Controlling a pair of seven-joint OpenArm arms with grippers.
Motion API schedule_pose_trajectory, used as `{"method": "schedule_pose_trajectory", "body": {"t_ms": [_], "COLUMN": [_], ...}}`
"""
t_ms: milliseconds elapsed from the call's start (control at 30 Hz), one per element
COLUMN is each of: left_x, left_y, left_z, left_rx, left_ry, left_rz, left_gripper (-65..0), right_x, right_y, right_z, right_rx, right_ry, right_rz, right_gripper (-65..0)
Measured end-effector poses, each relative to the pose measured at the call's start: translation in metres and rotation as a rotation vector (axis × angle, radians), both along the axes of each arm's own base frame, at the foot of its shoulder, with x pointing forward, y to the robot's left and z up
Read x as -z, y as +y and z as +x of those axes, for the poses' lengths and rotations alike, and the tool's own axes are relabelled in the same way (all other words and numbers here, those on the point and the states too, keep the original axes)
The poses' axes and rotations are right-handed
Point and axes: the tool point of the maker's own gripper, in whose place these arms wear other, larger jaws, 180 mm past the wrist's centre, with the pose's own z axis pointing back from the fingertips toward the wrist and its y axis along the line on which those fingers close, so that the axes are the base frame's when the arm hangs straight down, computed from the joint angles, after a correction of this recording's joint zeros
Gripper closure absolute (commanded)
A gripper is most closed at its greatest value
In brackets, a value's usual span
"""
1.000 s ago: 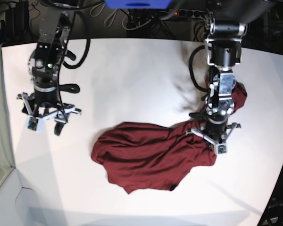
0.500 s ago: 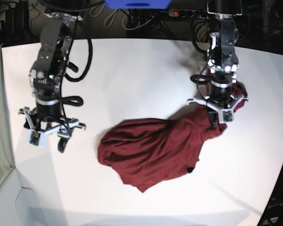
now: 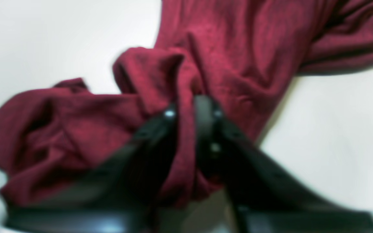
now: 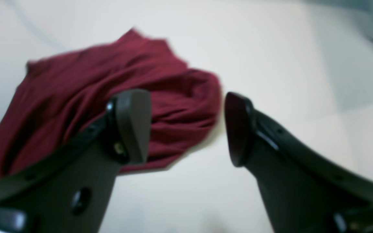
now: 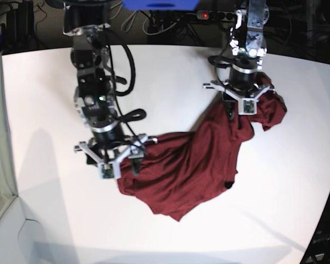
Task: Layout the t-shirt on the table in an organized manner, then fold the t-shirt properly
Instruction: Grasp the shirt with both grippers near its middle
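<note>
Base view shows our right gripper [image 5: 116,163] has swung in from the table's [image 5: 38,209] side to hover at the shirt's [image 5: 187,165] near edge, jaws spread wide and empty. Our left gripper [image 5: 239,104] has dragged a pinch of cloth toward the far side; fabric sits between its jaws, though we cannot tell whether they grip or are letting go. The shirt lies crumpled mid-table, its long axis now running from near-centre diagonally toward that far gripper. Spreading looks barely begun.
</note>
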Motion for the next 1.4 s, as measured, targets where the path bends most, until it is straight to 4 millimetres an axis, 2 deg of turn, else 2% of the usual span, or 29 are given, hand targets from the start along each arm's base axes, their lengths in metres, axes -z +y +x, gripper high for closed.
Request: {"method": "schedule_pose_trajectory", "body": {"t_ms": [33,100,200,333,533,667,833,933,1000,1167,1267,1400], "left_x": [-0.001,-0.006,-0.019,-0.042,-0.063,-0.059,-0.033,-0.027,-0.027,-0.022,-0.021,-0.022], "left_y": [-0.001,-0.003,-0.005,-0.002,-0.003,-0.002,0.0,-0.001,-0.002,-0.002,-0.002,-0.002], "left_z": [-0.003,-0.008,-0.008,-0.003,0.004,0.003,-0.006,-0.009,-0.012,-0.02,-0.022,-0.021], "left_rx": [0.003,0.006,0.009,0.004,0.005,0.004,-0.002,-0.004,-0.004,-0.005,-0.005,-0.004], "left_ry": [0.004,-0.001,-0.033,-0.095,-0.15,-0.144,-0.071,-0.05,-0.051,-0.032,-0.026,-0.03], "left_rz": [-0.003,-0.007,-0.009,-0.006,-0.005,-0.005,-0.002,-0.007,-0.008,-0.009,-0.007,-0.007], "left_gripper": [-25.1,-27.6,-27.4,-27.5,-27.5,-27.6,-27.6,-27.6,-27.6,-27.6,-27.6,-27.6], "right_x": [0.002,0.001,0.0,-0.001,0.006,0.009,0.013,0.01,0.014,0.037,0.049,0.053], "right_y": [0.01,0.024,0.039,0.048,0.069,0.08,0.093,0.107,0.117,0.135,0.127,0.102], "right_z": [0.003,0.008,0.017,0.029,0.033,0.046,0.069,0.084,0.092,0.103,0.117,0.138], "right_rx": [-0.028,-0.069,-0.109,-0.138,-0.199,-0.235,-0.27,-0.294,-0.316,-0.365,-0.364,-0.331], "right_ry": [0.005,-0.003,-0.009,-0.011,0.004,0.009,0.022,-0.004,-0.007,0.012,0.015,0.0], "right_rz": [-0.008,-0.018,-0.034,-0.056,-0.091,-0.132,-0.189,-0.196,-0.215,-0.256,-0.283,-0.318], "right_gripper": [-37.2,-37.2,-37.2,-37.2,-37.2,-37.2,-37.2,-37.2,-37.2,-37.2,-37.2,-37.2]}}
